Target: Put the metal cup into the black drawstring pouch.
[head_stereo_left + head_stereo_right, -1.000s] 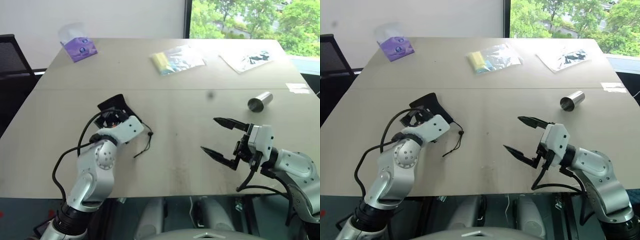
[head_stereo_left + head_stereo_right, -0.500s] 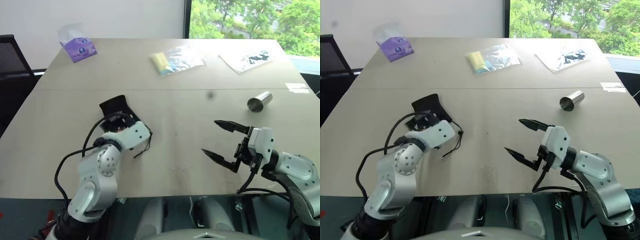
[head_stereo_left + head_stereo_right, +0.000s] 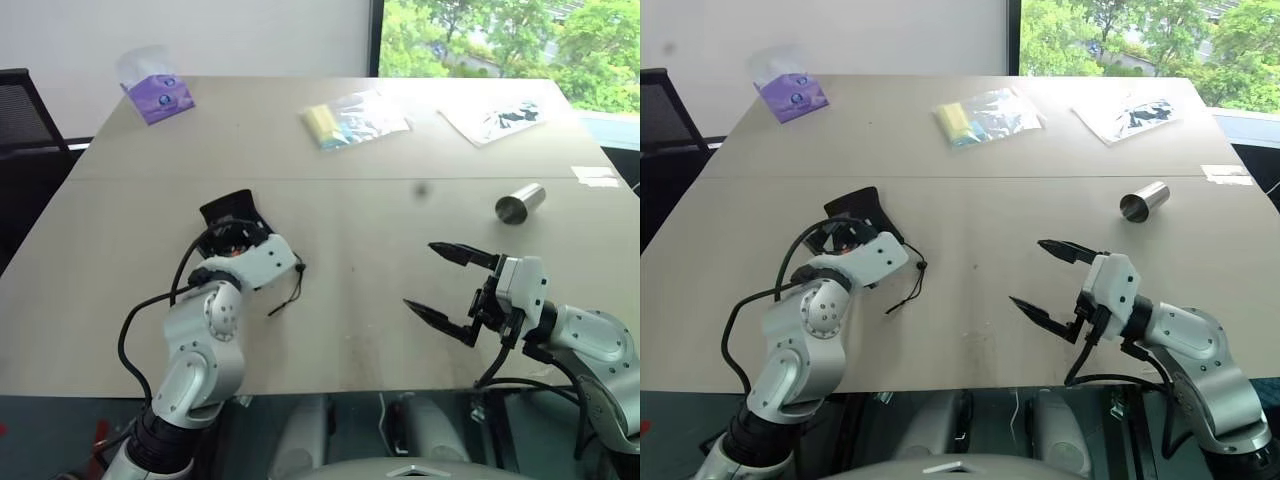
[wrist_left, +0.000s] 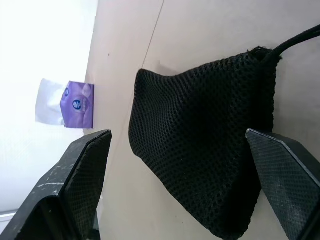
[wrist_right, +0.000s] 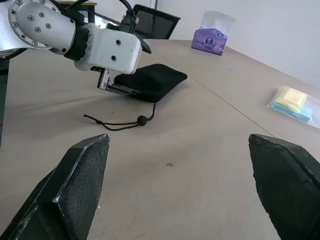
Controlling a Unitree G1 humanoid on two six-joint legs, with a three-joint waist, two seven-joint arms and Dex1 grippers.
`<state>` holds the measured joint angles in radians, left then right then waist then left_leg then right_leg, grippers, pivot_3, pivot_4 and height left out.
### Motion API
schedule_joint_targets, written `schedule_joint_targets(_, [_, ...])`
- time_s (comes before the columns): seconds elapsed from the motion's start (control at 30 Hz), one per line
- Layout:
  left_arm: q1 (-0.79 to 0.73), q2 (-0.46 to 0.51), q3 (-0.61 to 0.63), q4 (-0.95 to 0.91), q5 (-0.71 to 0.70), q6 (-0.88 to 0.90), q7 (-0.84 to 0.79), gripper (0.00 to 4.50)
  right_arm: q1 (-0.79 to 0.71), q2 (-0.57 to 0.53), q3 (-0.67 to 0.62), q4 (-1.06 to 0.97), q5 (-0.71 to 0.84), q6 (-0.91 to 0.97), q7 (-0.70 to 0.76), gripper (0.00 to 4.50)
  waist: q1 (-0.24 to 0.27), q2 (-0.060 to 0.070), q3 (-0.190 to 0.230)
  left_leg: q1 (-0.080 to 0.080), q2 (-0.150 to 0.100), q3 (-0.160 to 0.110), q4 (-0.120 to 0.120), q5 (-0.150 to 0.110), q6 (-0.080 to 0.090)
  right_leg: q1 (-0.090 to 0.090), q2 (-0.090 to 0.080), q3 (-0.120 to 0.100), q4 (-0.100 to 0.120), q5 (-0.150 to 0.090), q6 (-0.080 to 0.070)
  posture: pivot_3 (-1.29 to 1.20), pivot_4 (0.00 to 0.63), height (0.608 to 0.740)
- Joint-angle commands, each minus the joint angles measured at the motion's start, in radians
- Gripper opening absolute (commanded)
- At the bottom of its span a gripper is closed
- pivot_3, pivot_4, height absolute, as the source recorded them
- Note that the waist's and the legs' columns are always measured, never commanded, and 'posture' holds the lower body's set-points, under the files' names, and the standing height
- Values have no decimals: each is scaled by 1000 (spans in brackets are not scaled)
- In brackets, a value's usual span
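Observation:
The black drawstring pouch (image 3: 228, 210) lies flat on the table at the left, its cord (image 3: 288, 290) trailing toward the table's front edge. My left gripper (image 4: 177, 137) is open, with one finger on each side of the pouch (image 4: 200, 150) and close over it. The metal cup (image 3: 519, 203) lies on its side at the far right, its dark mouth facing the front. My right gripper (image 3: 420, 274) hovers open and empty over the table, in front of the cup and to its left. The right wrist view shows the pouch (image 5: 150, 80) under the left hand (image 5: 107, 50).
A purple tissue pack (image 3: 155, 95) sits at the back left. Two clear plastic bags (image 3: 350, 118) (image 3: 495, 118) lie along the back. A white label (image 3: 598, 175) is near the right edge. A black chair (image 3: 20, 110) stands to the left of the table.
The left arm's elbow has shifted a little to the right while its gripper stays at the pouch. The right arm and cup have not moved, but the pouch's far end has shifted slightly to the right.

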<state>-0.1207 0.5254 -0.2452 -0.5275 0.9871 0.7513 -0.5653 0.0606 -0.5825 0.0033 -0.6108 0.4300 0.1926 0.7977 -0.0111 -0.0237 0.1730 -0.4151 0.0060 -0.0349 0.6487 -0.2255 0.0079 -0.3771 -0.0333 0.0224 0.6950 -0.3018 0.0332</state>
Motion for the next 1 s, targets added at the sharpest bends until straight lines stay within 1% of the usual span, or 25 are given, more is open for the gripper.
schedule_joint_targets(0.03, [-18, -8, 8, -8, 46, -3, -7, 4465, -10, 0, -6, -29, 11, -10, -3, 4500, 0, 0, 0, 0, 0, 0, 0, 0, 0, 0, 0, 0, 0, 0, 0, 0, 150, 740])
schedule_joint_targets(0.13, [-22, -20, 15, -25, 44, -11, -23, 4465, -10, 4, 0, -32, 8, -10, -6, 4500, 0, 0, 0, 0, 0, 0, 0, 0, 0, 0, 0, 0, 0, 0, 0, 0, 150, 740])
schedule_joint_targets(0.33, [10, 1, 30, -33, 64, -32, -62, 4465, 0, 6, 2, -33, 6, -15, -6, 4500, -1, 0, 0, 0, 0, 0, 0, 0, 0, 0, 0, 0, 0, 0, 0, 0, 150, 740])
schedule_joint_targets(0.5, [11, -3, 37, -32, 77, -39, -79, 4465, 0, 8, 5, -34, 3, -14, -10, 4500, 0, 0, 0, 0, 0, 0, 0, 0, 0, 0, 0, 0, 0, 0, 0, 0, 150, 740])
schedule_joint_targets(0.77, [-26, -26, 50, 19, 112, -36, -59, 4465, -3, 8, 8, -36, 2, -13, -18, 4500, 0, 0, 0, 0, 0, 0, 0, 0, 0, 0, 0, 0, 0, 0, 0, 0, 150, 740])
schedule_joint_targets(1.0, [-92, -48, 46, 117, 112, -43, -49, 4465, -12, 9, 16, -34, 1, -10, -24, 4500, 0, 0, 0, 0, 0, 0, 0, 0, 0, 0, 0, -1, 0, 0, 0, 0, 150, 740])
